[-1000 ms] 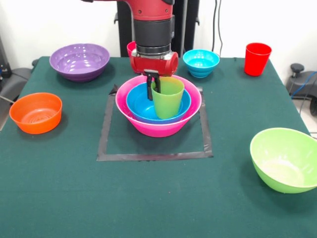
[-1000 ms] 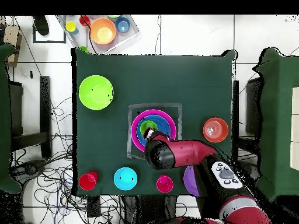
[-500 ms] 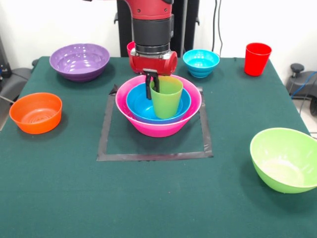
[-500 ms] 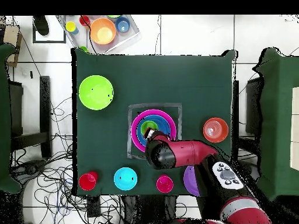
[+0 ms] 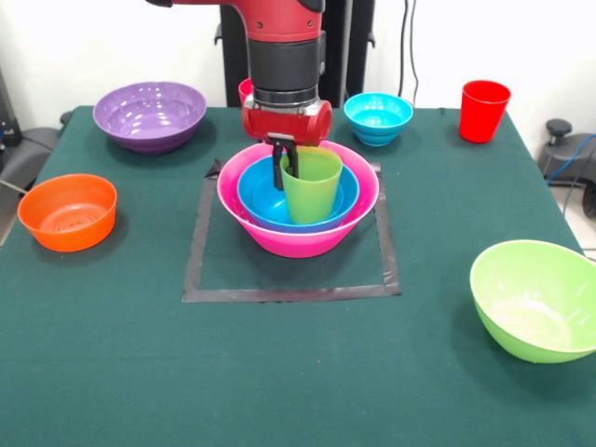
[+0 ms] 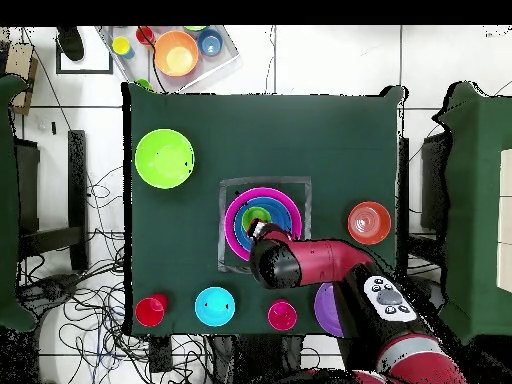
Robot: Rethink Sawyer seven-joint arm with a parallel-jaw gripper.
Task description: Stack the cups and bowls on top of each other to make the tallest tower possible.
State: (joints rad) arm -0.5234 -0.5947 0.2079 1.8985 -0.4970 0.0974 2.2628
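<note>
From the front, the large pink bowl (image 5: 298,233) sits inside a square of grey tape (image 5: 289,293) on the green-clothed worktop (image 5: 279,372). Nested in it is a blue bowl (image 5: 261,200), and standing in that, upright, is the light green cup (image 5: 311,186). The gripper (image 5: 285,160) hangs from the red and black arm (image 5: 284,56) with its dark jaws clamped on the cup's rim at the side nearest the arm, one finger inside the cup and one outside. Glossy, smooth plastic throughout; the cup tapers toward its foot, which the blue bowl's wall hides.

Apart from the pile, the purple bowl (image 5: 149,115) and orange bowl (image 5: 68,211) stand at the picture's left, both empty; the orange one shows faint rings in its bottom. A smaller blue bowl (image 5: 378,117) and the red cup (image 5: 484,110) stand at the far edge on the right. The pink-red cup (image 5: 247,90) is mostly hidden behind the arm. The lime green bowl (image 5: 538,298) is cut by the right edge.

From overhead, the tower (image 6: 264,216) shows as concentric rings of pink, blue and green inside the tape square, its lower part covered by the arm. The jaws cannot be made out here. The purple bowl is half hidden under the arm. A clear tray (image 6: 170,55) off the worktop holds more small coloured pieces, too small to tell apart.
</note>
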